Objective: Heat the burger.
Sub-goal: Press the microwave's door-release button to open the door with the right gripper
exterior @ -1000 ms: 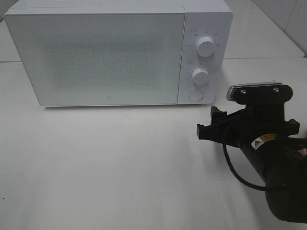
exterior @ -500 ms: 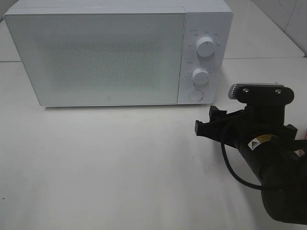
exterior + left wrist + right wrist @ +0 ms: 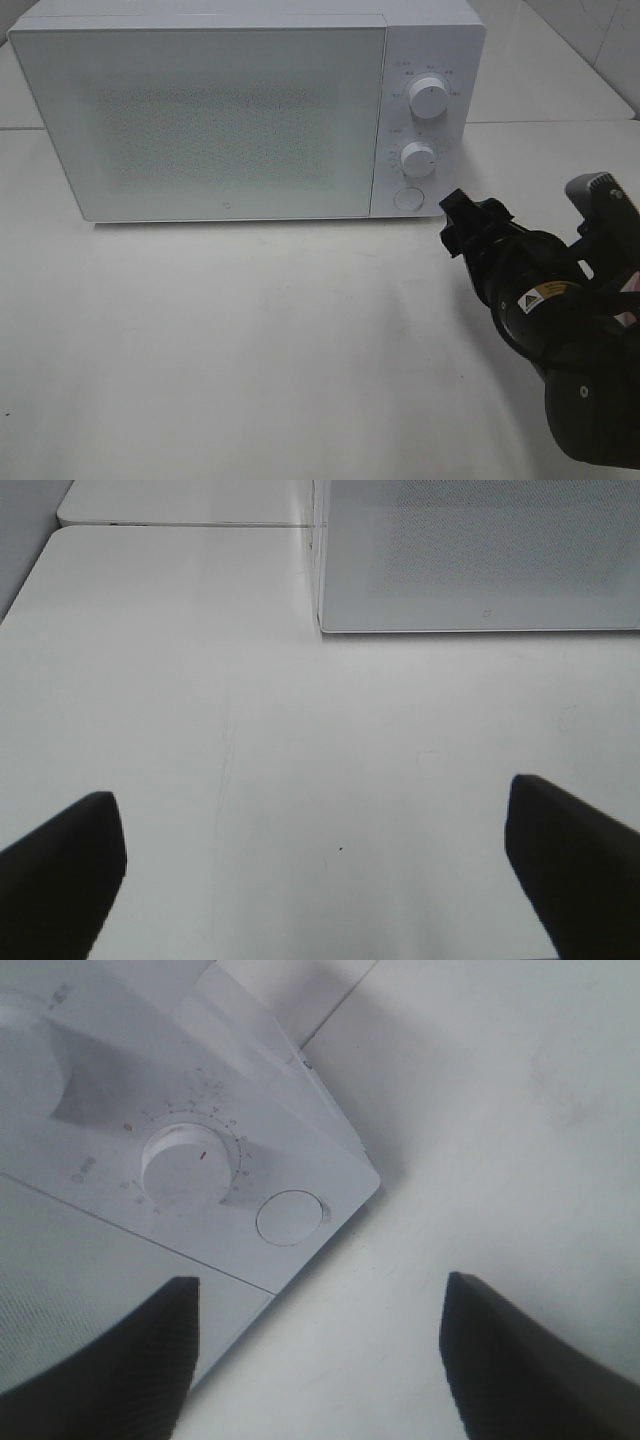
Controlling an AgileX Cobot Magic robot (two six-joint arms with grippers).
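Right hand [image 3: 458, 222] has rolled and swung in toward the microwave [image 3: 230, 120], centre right of frame. It's now aimed at the round button [image 3: 407, 198], so we read it as opening the door. Fingers partly spread, holding nothing. Left hand [image 3: 315, 870] wide open, empty. Burger not in any view. Door shut; surface [image 3: 250, 350] in front gives open room.
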